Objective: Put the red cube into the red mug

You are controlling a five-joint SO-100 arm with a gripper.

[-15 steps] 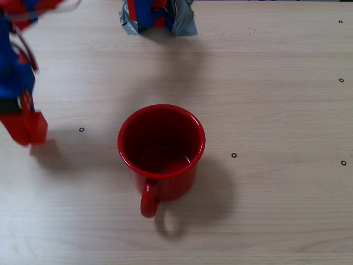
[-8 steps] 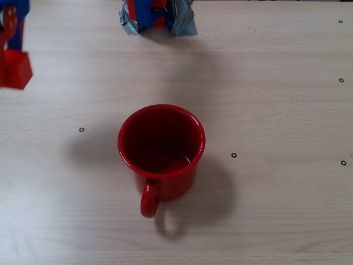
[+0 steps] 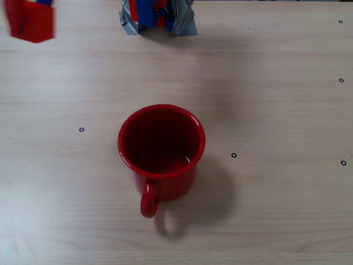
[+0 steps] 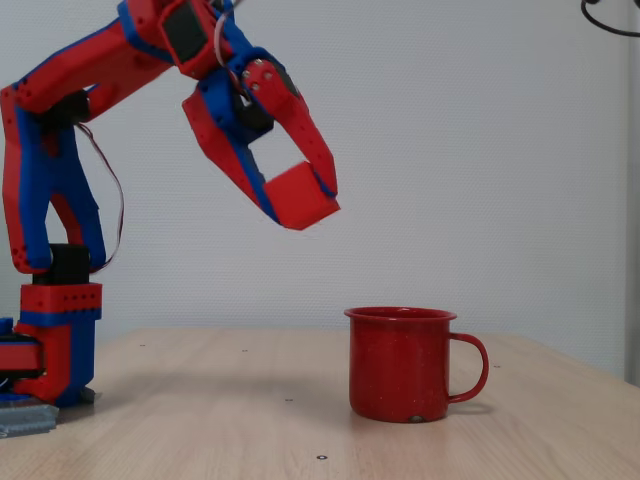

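The red mug (image 3: 165,185) stands upright mid-table, its handle pointing to the lower edge of the overhead fixed view; nothing shows inside it. In the side-on fixed view the red mug (image 4: 400,365) has its handle on the right. High in the air hangs the red cube (image 4: 300,195), left of the mug and well above its rim, with my gripper (image 4: 308,208) shut on it. From overhead the red cube (image 3: 34,22) shows blurred at the top left corner, and only a sliver of the gripper (image 3: 22,14) is in frame.
The arm's base (image 4: 55,350) is taped down at the table's far edge (image 3: 157,16). Small black ring marks (image 3: 81,130) dot the wooden tabletop. A white wall stands behind the table, and a dark cable (image 4: 610,15) hangs at the top right.
The gripper has lifted the red cube off the table at the left and carried it toward the top of the overhead picture. The mug has stayed put.
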